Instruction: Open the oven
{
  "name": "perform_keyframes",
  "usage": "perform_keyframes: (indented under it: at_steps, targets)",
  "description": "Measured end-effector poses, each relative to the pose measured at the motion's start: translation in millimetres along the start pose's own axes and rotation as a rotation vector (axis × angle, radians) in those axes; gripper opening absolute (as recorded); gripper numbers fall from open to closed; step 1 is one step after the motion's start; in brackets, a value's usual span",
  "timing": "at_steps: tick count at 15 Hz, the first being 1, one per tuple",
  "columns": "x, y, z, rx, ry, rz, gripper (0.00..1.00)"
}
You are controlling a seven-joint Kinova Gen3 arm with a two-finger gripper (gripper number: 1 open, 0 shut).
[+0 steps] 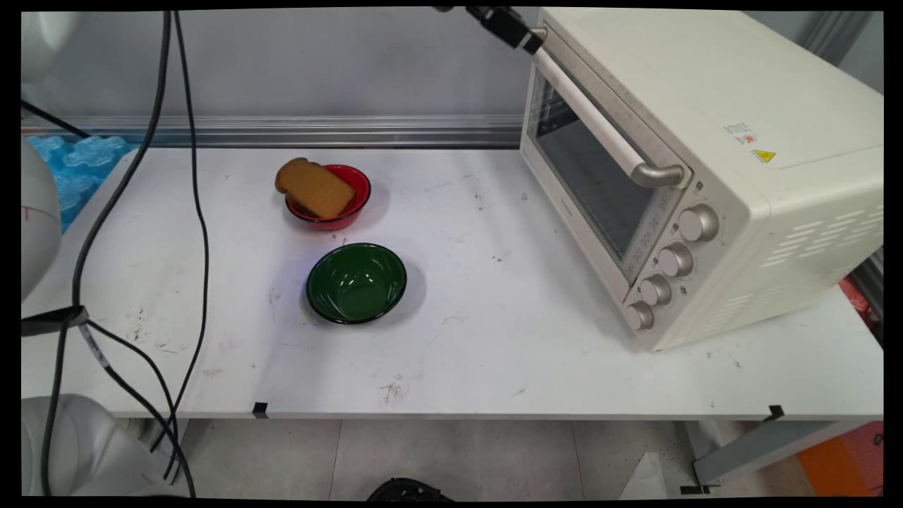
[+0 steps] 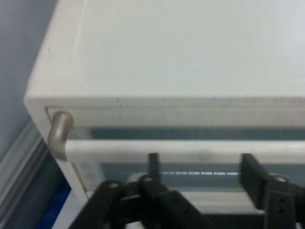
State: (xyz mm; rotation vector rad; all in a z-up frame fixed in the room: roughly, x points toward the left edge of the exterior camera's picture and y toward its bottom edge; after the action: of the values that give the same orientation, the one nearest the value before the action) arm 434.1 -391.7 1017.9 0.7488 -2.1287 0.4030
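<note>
While the pincer (image 2: 200, 167) hangs spread wide just before the toaster oven's (image 1: 705, 141) door handle (image 2: 190, 150), touching nothing, one finger (image 2: 250, 174) could glance off the round bar if misaligned.

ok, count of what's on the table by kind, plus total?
Enamel bowls: 2, a red bowl and a dark green empty bowl
Brown bread slices: 1, in the red one
Cream toaster ovens: 1, door shut
Total: 4

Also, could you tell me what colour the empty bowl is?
Dark green bowl, clearest in the main view.
</note>
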Motion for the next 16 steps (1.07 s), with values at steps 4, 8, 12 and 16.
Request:
perform_keyframes:
  at_steps: [4, 8, 12, 16]
  targets:
    - [13.3, 1.0, 10.1, -0.011, 0.016, 0.002, 0.0]
    - [21.6, 3.5, 25.4, -0.033, 0.024, -0.001, 0.0]
    - [26.2, 4.8, 41.8, -0.051, 0.023, -0.005, 0.0]
    - [25.4, 6.6, 56.5, -0.066, 0.012, -0.007, 0.0]
